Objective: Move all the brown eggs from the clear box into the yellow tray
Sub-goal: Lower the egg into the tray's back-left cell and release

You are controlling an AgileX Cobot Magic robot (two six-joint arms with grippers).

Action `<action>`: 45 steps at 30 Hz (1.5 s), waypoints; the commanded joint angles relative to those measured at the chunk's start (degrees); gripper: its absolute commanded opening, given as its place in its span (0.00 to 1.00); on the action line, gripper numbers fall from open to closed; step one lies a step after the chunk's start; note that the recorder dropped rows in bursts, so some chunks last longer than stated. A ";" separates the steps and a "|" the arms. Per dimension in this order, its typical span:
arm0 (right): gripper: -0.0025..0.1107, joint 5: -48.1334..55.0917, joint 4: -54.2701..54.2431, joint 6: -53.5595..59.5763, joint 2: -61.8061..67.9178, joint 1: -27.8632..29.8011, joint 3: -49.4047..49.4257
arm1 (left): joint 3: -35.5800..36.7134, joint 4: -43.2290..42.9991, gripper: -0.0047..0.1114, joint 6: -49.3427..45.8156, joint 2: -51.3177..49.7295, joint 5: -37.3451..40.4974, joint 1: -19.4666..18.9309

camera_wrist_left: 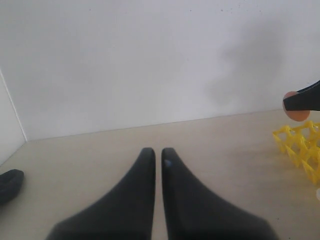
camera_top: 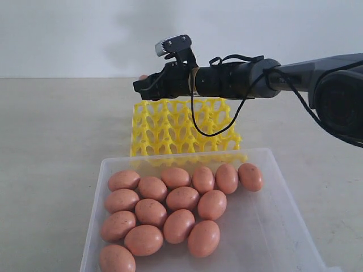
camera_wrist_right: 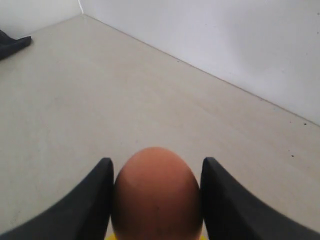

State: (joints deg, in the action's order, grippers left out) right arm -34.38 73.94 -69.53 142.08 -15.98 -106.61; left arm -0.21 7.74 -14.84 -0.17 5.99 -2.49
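A pale bench (camera_top: 51, 141) is shown in front of a plain white wall (camera_top: 68, 34). The clear box (camera_top: 272, 226) is set across the lower half of the exterior view. Fifteen brown eggs (camera_top: 182, 198) are gathered in its left and middle parts, many of them touching one another. Just behind the box, at the centre of the frame, the yellow tray (camera_top: 170, 130) is placed on the bench, and its near edge is seen blurred through the box's far wall. A black arm (camera_top: 317, 79) is stretched from the right edge of the frame toward the upper centre, with a small camera (camera_top: 173, 45) mounted on its wrist. The right pincer (camera_top: 140, 84) is held in the air above the far left corner of the tray, apart from it. At its tip the held egg (camera_top: 143, 76) is glimpsed only as a small pinkish spot. In the right wrist view the held egg is seen plainly. It is gripped between the two black fingers (camera_wrist_right: 100, 200), which are pressed against its sides, and a sliver of yellow is visible just beneath it. In the left wrist view the left pincer (camera_wrist_left: 154, 150) is shown closed on nothing, over the bench, with only a thin slit left between its fingers (camera_wrist_left: 135, 200). A corner of the yellow tray and the egg-bearing tip of the right pincer are also caught at the edge of that view.
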 commanded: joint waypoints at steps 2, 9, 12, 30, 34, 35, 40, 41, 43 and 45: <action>0.02 0.07 10.48 -7.20 -0.62 0.53 -0.28 | 0.21 0.16 0.08 -0.16 0.17 -0.43 0.37; 0.02 6.11 14.66 -7.63 -0.27 0.53 -0.28 | 0.21 0.16 0.08 -0.16 0.17 -0.43 0.37; 0.02 6.30 14.66 -6.15 -0.27 0.62 -0.28 | 0.21 0.16 0.08 -0.16 0.17 -0.43 0.37; 0.43 5.16 14.66 -2.89 1.25 0.62 -0.28 | 0.21 0.16 0.08 -0.16 0.17 -0.43 0.37; 0.47 5.16 14.66 -2.29 0.99 0.62 -0.28 | 0.21 0.16 0.08 -0.16 0.17 -0.27 0.37; 0.48 5.16 14.66 -1.76 0.77 0.62 -0.28 | 0.21 0.16 0.08 -0.16 0.17 -0.38 0.37; 0.48 5.27 14.66 -0.79 -1.10 0.62 -0.28 | 0.21 0.16 0.08 -0.16 0.17 -0.38 0.37; 0.48 5.27 14.66 -0.79 -1.83 0.62 -0.28 | 0.21 0.16 0.08 -0.16 0.17 -0.38 0.37; 0.48 5.27 14.66 -1.45 -3.32 0.62 -0.28 | 0.21 0.16 0.08 -0.16 0.17 -0.38 0.37; 0.48 5.27 14.77 -3.40 -4.84 0.62 -0.28 | 0.21 0.16 0.08 -0.16 0.17 -0.38 0.37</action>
State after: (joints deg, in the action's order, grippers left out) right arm -29.09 88.51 -71.08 140.33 -15.86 -106.61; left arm -0.21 7.74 -14.84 -0.17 5.99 -2.49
